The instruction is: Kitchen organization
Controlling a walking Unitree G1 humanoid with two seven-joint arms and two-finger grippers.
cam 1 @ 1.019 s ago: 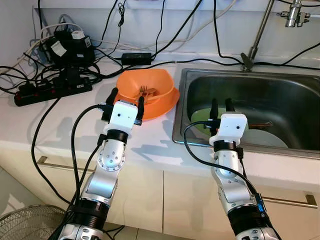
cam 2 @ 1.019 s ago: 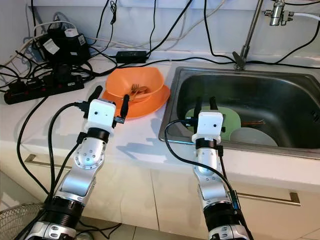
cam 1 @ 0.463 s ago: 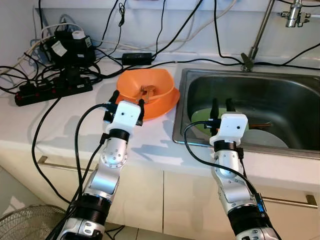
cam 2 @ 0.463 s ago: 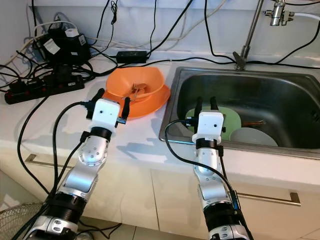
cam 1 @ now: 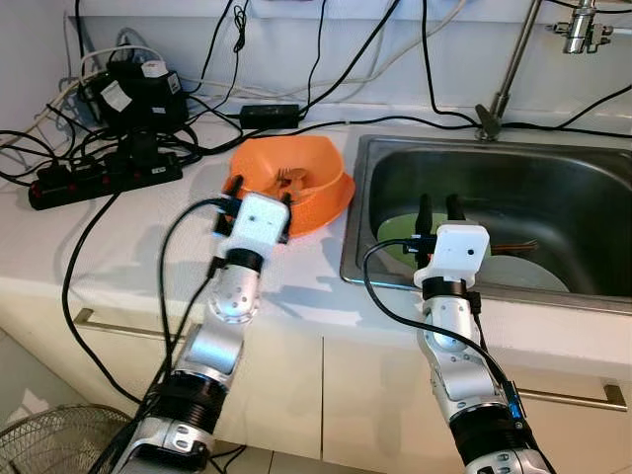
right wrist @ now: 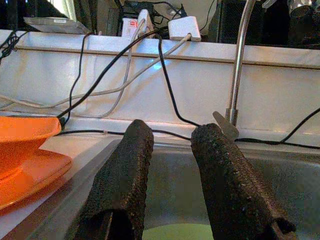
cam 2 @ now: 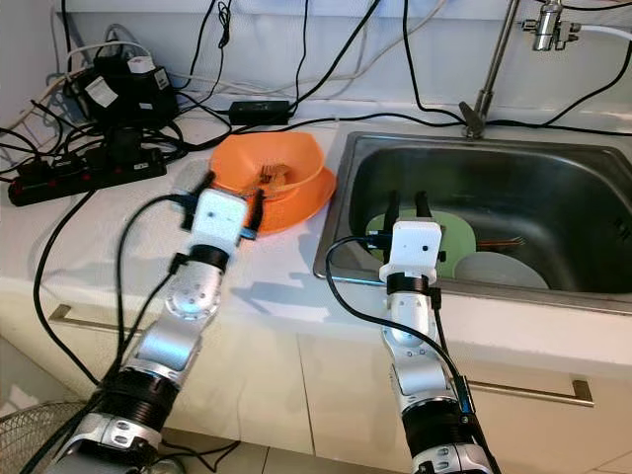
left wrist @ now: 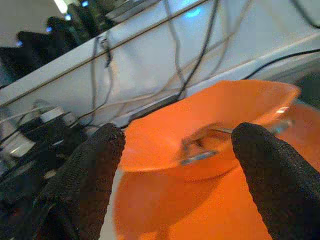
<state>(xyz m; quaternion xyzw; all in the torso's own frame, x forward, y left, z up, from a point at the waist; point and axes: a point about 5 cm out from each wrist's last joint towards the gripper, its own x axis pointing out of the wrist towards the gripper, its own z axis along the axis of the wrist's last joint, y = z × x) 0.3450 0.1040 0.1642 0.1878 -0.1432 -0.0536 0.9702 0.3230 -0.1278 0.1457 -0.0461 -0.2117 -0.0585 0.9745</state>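
Orange bowl [cam 1: 296, 173] — fork [cam 1: 285, 179] inside, on matching plate [cam 1: 331, 204] — before spread-fingered left claw [cam 1: 259, 191].

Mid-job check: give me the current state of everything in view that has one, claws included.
left claw: open, empty, at the orange bowl's near rim
right claw: open, empty, over the sink's front edge
orange bowl: upright on orange plate, fork inside
green plate: flat in sink
tap: no water running
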